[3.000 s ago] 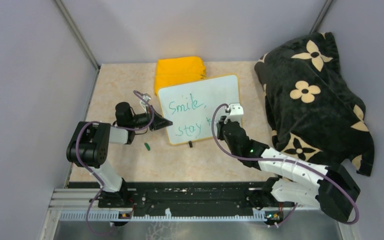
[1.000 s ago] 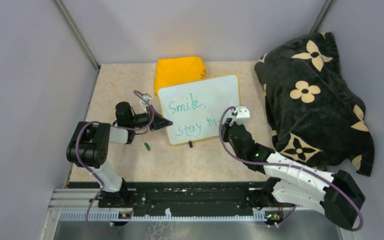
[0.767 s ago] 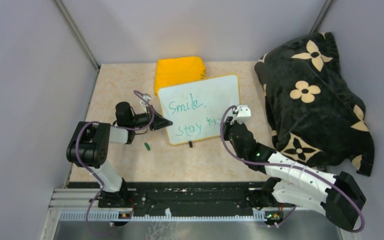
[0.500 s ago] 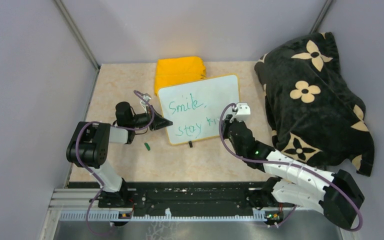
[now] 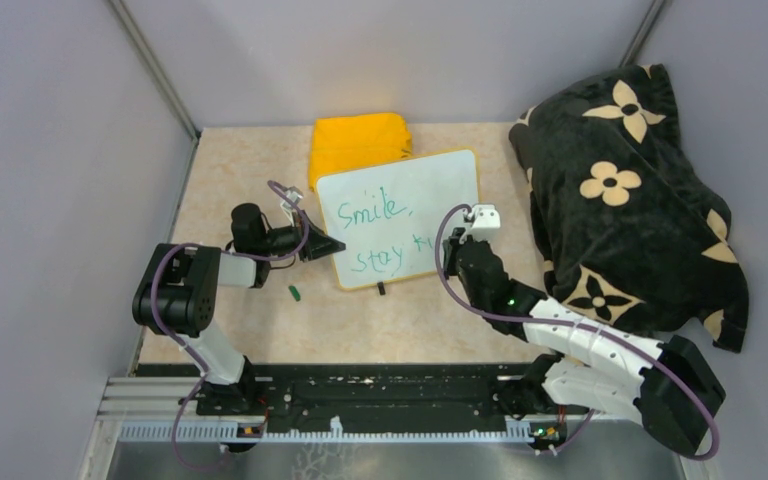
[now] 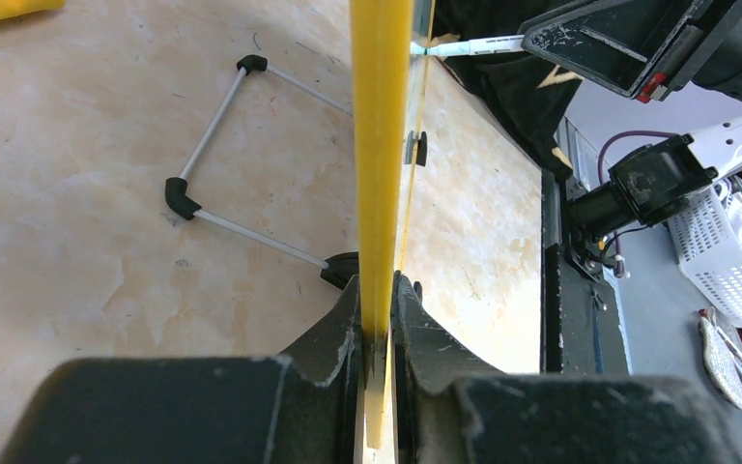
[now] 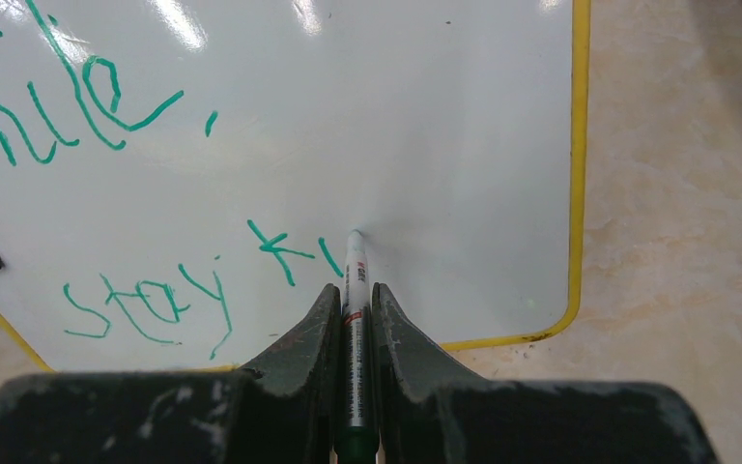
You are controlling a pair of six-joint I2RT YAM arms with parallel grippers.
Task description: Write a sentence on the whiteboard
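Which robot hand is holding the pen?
The right gripper: the marker is pinched in it, tip at the whiteboard. The left gripper only clamps the whiteboard's yellow edge.

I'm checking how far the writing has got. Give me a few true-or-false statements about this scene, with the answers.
1. The right gripper holds the marker. True.
2. The left gripper is open, clear of the board. False: it is shut on the board's yellow edge.
3. The sentence reads "Smile, stay kind" in full. False: it stops at "stay ki".
4. The green cap lies on the table. True.
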